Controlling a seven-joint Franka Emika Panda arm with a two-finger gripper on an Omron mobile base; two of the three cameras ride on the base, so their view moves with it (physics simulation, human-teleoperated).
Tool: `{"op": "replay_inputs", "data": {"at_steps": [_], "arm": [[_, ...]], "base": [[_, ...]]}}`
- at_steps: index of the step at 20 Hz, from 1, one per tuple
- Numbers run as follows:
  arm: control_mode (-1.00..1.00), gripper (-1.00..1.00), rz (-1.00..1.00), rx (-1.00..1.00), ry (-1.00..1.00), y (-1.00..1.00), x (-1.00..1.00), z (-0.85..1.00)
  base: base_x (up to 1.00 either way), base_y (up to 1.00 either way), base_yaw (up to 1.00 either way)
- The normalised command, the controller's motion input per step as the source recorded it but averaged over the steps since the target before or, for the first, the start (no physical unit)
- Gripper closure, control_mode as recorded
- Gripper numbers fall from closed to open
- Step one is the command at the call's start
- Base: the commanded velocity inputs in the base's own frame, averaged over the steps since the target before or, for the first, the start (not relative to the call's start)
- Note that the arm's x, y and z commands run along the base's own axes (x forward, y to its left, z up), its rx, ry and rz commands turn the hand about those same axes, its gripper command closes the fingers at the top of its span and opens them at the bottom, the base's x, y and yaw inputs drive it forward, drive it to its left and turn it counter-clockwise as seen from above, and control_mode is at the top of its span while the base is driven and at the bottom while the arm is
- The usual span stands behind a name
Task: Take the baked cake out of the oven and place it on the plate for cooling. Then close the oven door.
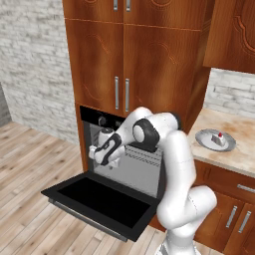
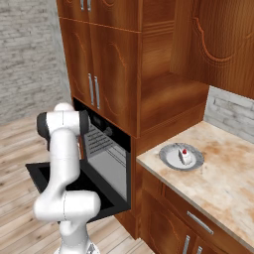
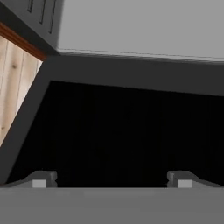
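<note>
The gripper (image 3: 111, 179) stood wide open with nothing between its fingertips (image 3: 41, 179), hanging in front of the oven (image 1: 130, 162) mouth and looking down on the dark glass of the door (image 3: 122, 131). The door (image 1: 102, 201) lay fully dropped, flat and level, at about 7 o'clock from the cavity. The cake (image 2: 185, 156) sat on the plate (image 2: 171, 159), on the counter (image 2: 223, 178) at 3 o'clock from the oven, well apart from the gripper.
</note>
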Motion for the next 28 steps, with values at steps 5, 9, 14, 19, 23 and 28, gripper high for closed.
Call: {"op": "replay_inputs", "data": {"at_steps": [5, 9, 14, 19, 23, 28], "arm": [[-1.00, -1.00, -0.01, 0.00, 0.03, 0.01, -0.52, 0.51], [-1.00, -1.00, -0.06, 0.02, 0.00, 0.06, -0.56, 0.43], [-1.00, -1.00, -0.08, 0.03, 0.01, 0.08, -0.62, 0.34], [-1.00, -1.00, -0.09, 0.02, 0.03, 0.09, -0.61, 0.26], [-1.00, -1.00, -0.06, 0.02, 0.00, 0.09, -0.63, 0.22], [-1.00, -1.00, -0.04, 0.03, 0.01, 0.10, -0.62, 0.23]], "base": [[0.00, 0.00, 0.00], [0.00, 0.00, 0.00], [0.00, 0.00, 0.00], [0.00, 0.00, 0.00], [0.00, 0.00, 0.00], [0.00, 0.00, 0.00]]}}
